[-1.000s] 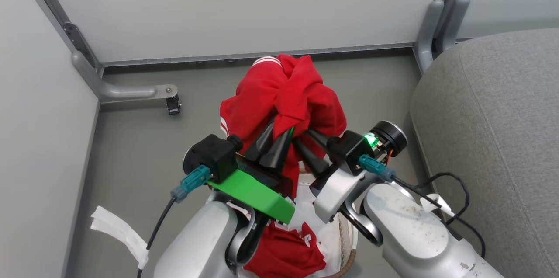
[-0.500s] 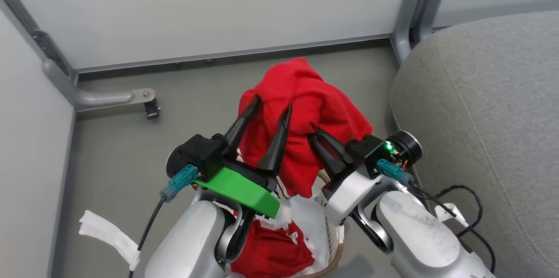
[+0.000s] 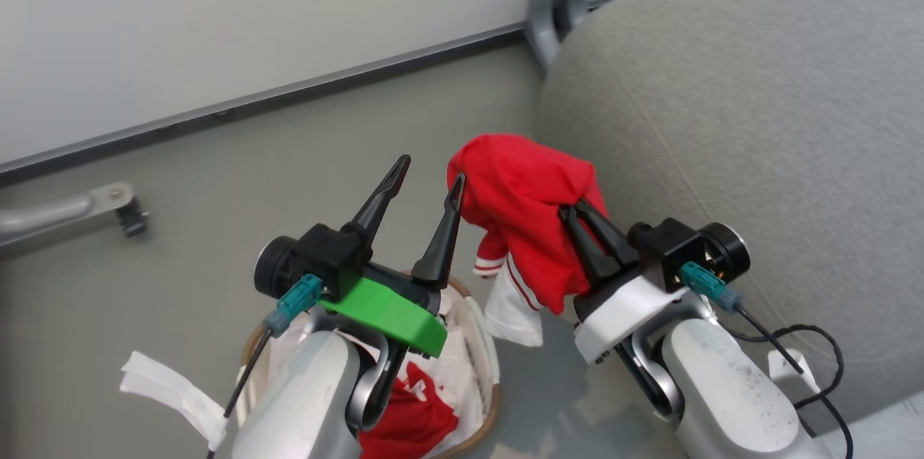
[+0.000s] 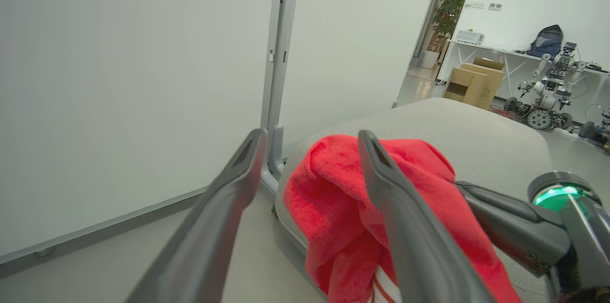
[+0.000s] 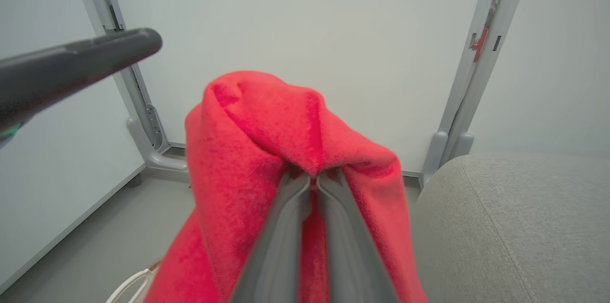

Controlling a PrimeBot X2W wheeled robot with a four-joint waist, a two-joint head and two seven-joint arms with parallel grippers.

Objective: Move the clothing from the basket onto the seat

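Cream perforated plastic basket (image 3: 494, 394) holds one red fabric garment (image 3: 404, 416); left tool (image 3: 431, 169) gapes wide, empty. The right tool (image 3: 574, 208) pinches the other soft red garment (image 3: 523, 185), dangling beside the rounded grey fabric seat (image 3: 722, 84). Looks light and floppy, I'd grab a bunched fold.

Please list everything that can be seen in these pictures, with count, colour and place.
held garment: one, red with white trim, hanging between basket and seat
second garment: one, red, inside basket
basket: one, brown rim with white liner, on floor
seat: one, grey, right side
wall panels: several, white, behind
white strip: one, white, on left arm's cable
left gripper: one, dark, open beside held garment
right gripper: one, dark, shut on held garment
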